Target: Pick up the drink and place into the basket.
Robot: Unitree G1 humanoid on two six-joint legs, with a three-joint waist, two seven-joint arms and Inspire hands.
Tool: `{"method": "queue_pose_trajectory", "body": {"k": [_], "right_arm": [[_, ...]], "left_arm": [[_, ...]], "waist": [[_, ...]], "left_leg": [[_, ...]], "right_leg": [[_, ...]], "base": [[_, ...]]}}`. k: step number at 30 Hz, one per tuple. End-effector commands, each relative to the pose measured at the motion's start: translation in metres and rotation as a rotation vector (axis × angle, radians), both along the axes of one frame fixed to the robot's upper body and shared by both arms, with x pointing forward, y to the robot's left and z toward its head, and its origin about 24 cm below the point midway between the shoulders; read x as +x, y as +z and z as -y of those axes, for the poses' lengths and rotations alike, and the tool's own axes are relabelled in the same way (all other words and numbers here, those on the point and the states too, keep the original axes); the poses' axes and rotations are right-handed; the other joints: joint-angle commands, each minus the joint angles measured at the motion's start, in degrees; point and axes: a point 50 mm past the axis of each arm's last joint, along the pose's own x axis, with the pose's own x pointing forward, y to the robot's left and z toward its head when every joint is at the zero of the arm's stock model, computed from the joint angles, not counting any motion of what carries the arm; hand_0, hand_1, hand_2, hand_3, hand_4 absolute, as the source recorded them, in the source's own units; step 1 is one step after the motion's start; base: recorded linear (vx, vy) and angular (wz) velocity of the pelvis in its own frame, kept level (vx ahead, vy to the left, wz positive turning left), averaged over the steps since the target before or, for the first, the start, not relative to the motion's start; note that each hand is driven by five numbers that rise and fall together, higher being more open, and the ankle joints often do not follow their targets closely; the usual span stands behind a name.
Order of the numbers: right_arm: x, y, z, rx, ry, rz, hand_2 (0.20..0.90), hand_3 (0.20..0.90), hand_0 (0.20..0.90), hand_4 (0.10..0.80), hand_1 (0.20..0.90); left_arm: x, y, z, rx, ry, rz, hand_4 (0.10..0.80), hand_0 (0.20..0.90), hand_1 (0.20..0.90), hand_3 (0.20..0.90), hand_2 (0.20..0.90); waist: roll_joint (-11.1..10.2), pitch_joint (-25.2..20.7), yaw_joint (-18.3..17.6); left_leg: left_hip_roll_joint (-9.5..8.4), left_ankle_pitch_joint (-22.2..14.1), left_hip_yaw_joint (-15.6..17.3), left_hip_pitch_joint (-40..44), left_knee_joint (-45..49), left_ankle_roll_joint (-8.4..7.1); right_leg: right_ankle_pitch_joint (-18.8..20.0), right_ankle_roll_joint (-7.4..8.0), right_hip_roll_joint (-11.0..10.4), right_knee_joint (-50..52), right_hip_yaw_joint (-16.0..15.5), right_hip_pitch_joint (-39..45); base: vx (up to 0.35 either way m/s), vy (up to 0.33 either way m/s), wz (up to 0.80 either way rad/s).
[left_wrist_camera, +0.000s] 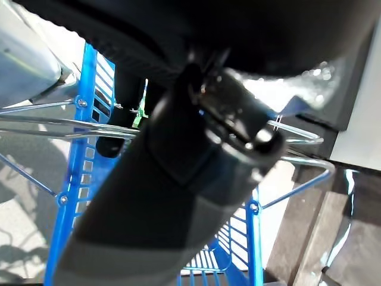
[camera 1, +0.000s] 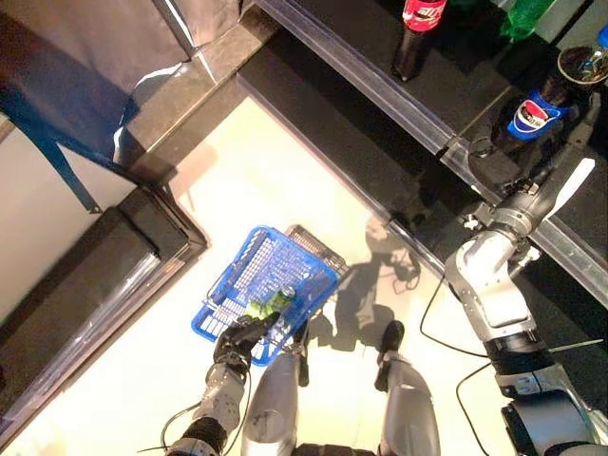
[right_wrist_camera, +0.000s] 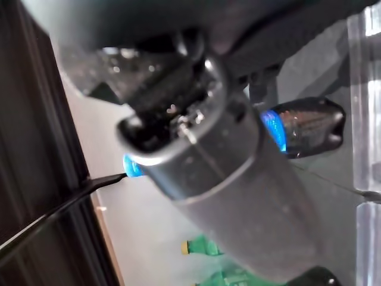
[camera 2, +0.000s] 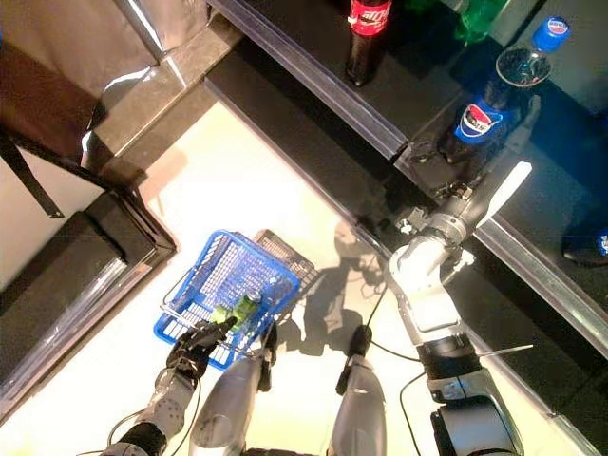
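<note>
A dark drink bottle point(camera 1: 534, 112) with a blue label and blue cap stands on the dark shelf point(camera 1: 446, 95) at the upper right; it also shows in the right eye view point(camera 2: 484, 112) and the right wrist view point(right_wrist_camera: 306, 125). My right hand point(camera 1: 577, 128) reaches up to the shelf and lies close beside the bottle's right side, its fingers straight, its white thumb cover point(camera 1: 573, 186) standing clear. My left hand point(camera 1: 243, 339) is shut on the wire handles point(left_wrist_camera: 53, 122) of the blue basket point(camera 1: 249, 269), which hangs low at the left. Green cans point(camera 1: 269, 304) lie in it.
A red-labelled cola bottle point(camera 1: 418, 33) and green bottles point(camera 1: 522, 14) stand further back on the shelf. The shelf's pale metal front rail point(camera 1: 380, 81) runs diagonally. A dark low cabinet point(camera 1: 90, 271) stands at the left beside the pale floor point(camera 1: 275, 180).
</note>
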Motion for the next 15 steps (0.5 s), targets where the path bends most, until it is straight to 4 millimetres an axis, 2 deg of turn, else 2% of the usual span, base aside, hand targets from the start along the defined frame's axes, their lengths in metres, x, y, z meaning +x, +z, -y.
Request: {"method": "queue_pose_trajectory", "body": {"k": [1, 15], "right_arm": [[-0.008, 0.062, -0.002, -0.041, 0.008, 0.278, 0.900, 0.900, 0.900, 0.800, 0.900], [-0.002, 0.088, 0.000, 0.023, -0.051, 0.334, 0.900, 0.900, 0.900, 0.800, 0.900]], "left_arm": [[-0.048, -0.024, -0.013, 0.049, 0.004, -0.135, 0.100, 0.300, 0.300, 0.200, 0.300], [-0.038, -0.017, -0.008, 0.030, -0.015, -0.089, 0.100, 0.300, 0.300, 0.200, 0.300]], "waist": [[-0.31, -1.00, 0.29], [0.99, -0.43, 0.94]], "left_leg": [[-1.34, -0.89, -1.17, -2.33, 3.58, 0.38], [-1.17, -0.51, -0.54, -5.49, 4.20, 0.46]], "right_leg": [[-3.71, -0.76, -0.40, 5.04, -1.69, -0.39], [-3.85, -1.02, -0.42, 6.42, -1.42, -4.08]], "base": [[0.000, 0.000, 0.00], [0.013, -0.007, -0.05]]}}
